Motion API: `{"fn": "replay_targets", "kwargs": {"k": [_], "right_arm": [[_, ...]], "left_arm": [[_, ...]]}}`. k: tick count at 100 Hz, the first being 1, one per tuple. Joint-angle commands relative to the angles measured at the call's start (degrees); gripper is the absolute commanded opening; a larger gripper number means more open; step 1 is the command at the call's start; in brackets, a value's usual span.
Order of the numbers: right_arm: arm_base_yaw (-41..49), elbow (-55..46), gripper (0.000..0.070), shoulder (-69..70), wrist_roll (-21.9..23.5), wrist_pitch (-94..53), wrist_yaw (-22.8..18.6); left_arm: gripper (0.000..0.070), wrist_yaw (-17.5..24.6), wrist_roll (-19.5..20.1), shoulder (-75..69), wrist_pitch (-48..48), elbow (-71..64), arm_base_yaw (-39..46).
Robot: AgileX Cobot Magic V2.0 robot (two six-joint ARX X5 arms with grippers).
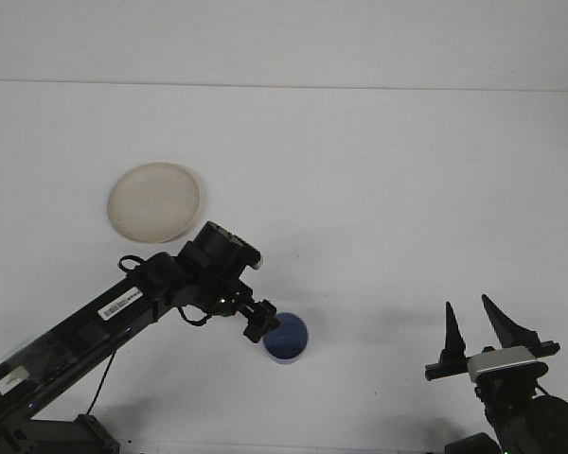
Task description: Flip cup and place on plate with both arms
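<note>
While the right gripper (475, 333) waits raised at the near right corner of the table (388, 189), its two dark fingers spread apart, pointing upward and holding nothing, the left arm (123, 307) reaches diagonally across from the near left corner. The left gripper (257, 324) sits at the left edge of the blue cup (286, 338), touching or just beside the rim. It is seen nearly end-on, so whether its fingers are spread or closed around the cup wall cannot be told.

The cup stands near the front of the table, roughly midway between the two arm bases, and shows a round blue face ringed by a paler edge. Whether that face is the open mouth or the base cannot be told from above. The cream plate (154, 201) lies well apart from the cup, farther back and to the left, with nothing on it.

The placing seems deliberate. The cup sits where either arm can get at it, while the plate is on the left arm's side, which probably explains why the left arm goes in first. The right gripper appears parked with its fingers ready, likely to take the cup in a handover so that it can be turned over between the two arms.

Judging by the layout, the task is at its beginning: the cup is not yet lifted or set on the plate.
</note>
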Motion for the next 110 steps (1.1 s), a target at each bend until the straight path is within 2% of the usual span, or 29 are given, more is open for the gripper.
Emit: {"fn": "replay_targets", "kwargs": {"k": [1, 25, 47, 50, 53, 70, 103, 110], "right_arm": [[0.1, 0.3, 0.0364, 0.2, 1.0, 0.6, -0.1], [0.1, 0.3, 0.0364, 0.2, 1.0, 0.6, -0.1], [0.1, 0.3, 0.0364, 0.2, 1.0, 0.6, -0.1], [0.1, 0.3, 0.0364, 0.2, 1.0, 0.6, -0.1], [0.1, 0.3, 0.0364, 0.2, 1.0, 0.6, -0.1], [0.1, 0.3, 0.0364, 0.2, 1.0, 0.6, -0.1], [0.1, 0.3, 0.0364, 0.2, 1.0, 0.6, 0.0], [0.1, 0.3, 0.0364, 0.2, 1.0, 0.5, 0.0]], "left_arm": [[0.0509, -0.7, 0.9, 2.1, 0.0, 1.3, -1.4], [0.0509, -5.4, 0.9, 7.6, 0.3, 1.3, -5.0], [0.0492, -6.8, 0.4, 11.2, 1.2, 1.3, -6.7], [0.0471, -7.4, 0.3, 11.4, 1.6, 1.3, -6.8], [0.0422, -7.8, 0.2, 11.5, 2.0, 1.3, -7.0], [0.0005, -8.5, -0.6, 11.5, 3.9, 1.3, -7.2], [0.0013, -9.2, -0.3, 11.3, 4.2, 4.0, -6.6], [0.0013, -10.9, 0.3, 11.3, 2.9, 6.4, -5.5]]}}
